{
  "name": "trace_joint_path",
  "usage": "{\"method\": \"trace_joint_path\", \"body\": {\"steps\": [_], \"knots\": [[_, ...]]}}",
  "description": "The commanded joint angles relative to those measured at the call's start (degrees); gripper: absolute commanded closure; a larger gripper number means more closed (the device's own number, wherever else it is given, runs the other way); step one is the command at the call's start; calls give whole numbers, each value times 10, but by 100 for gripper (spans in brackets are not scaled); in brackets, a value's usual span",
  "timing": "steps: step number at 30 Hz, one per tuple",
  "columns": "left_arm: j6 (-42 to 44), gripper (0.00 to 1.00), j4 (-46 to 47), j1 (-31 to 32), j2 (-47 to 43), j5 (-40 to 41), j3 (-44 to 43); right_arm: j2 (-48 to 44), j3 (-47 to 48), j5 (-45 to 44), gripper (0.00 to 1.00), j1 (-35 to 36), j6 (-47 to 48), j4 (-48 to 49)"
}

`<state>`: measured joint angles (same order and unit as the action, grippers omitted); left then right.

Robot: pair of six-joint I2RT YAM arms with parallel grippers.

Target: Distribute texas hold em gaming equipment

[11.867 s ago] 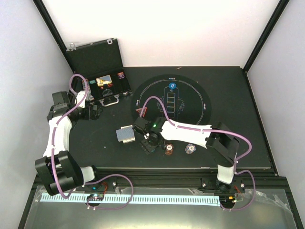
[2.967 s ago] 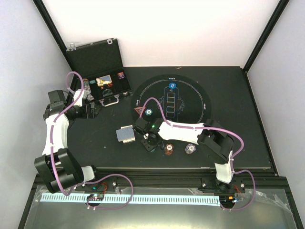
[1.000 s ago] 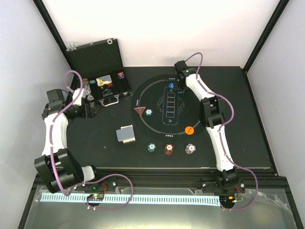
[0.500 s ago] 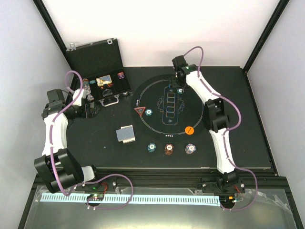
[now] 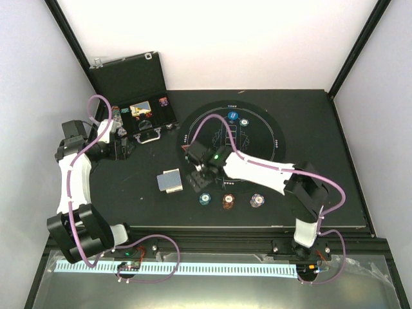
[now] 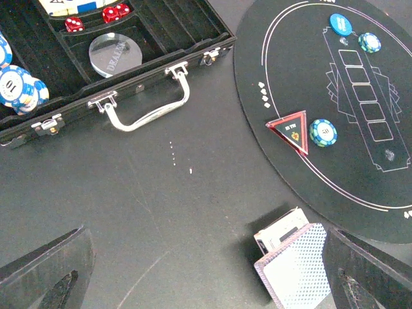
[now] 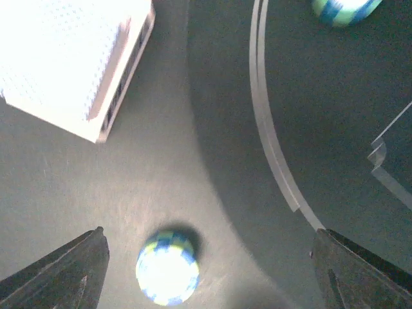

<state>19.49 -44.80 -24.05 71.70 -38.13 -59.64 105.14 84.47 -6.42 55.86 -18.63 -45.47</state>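
A deck of playing cards (image 5: 170,181) with blue-grey backs lies on the black table (image 5: 322,193), just off the 8 o'clock edge of the round mat (image 5: 270,138). At the deck's 4 o'clock, a teal chip (image 5: 205,199), a brown chip (image 5: 228,201) and a grey chip (image 5: 257,201) sit in a row just outside the mat's 6 o'clock edge. On the mat, a blue disc (image 5: 232,116) and a second teal chip (image 5: 244,120) lie side by side near 12 o'clock. A red triangle marker (image 6: 290,127) rests at 9 o'clock, with a third teal chip (image 6: 323,132) just beside it toward the centre.

The right arm (image 5: 257,170) reaches across the mat's near half. The right jaws are spread wide and empty above the table, close by the first teal chip and the deck, touching neither. The left arm (image 5: 74,180) stands at the table's 9 o'clock side. The left jaws are likewise wide apart and hold nothing, near the open black case (image 5: 138,116). Inside the case sit a clear dealer button (image 6: 114,53), red dice (image 6: 116,11) and blue-and-white chips (image 6: 16,87).
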Motion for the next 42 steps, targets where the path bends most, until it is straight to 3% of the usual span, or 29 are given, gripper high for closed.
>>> {"method": "trace_joint_path", "body": {"steps": [1, 10, 20, 30, 42], "knots": [[7, 1, -8, -6, -9, -6, -10, -14, -58, 18, 11, 42, -57, 23], [6, 1, -8, -6, -11, -8, -12, 6, -98, 42, 12, 64, -65, 33], [4, 1, -10, -6, -11, -10, -18, 40, -103, 49, 26, 65, -57, 39], [3, 1, -8, -6, -10, -9, -19, 58, -101, 35, 30, 65, -55, 37], [6, 1, -7, -7, -12, -5, -16, 67, -100, 35, 43, 65, -54, 40]]}}
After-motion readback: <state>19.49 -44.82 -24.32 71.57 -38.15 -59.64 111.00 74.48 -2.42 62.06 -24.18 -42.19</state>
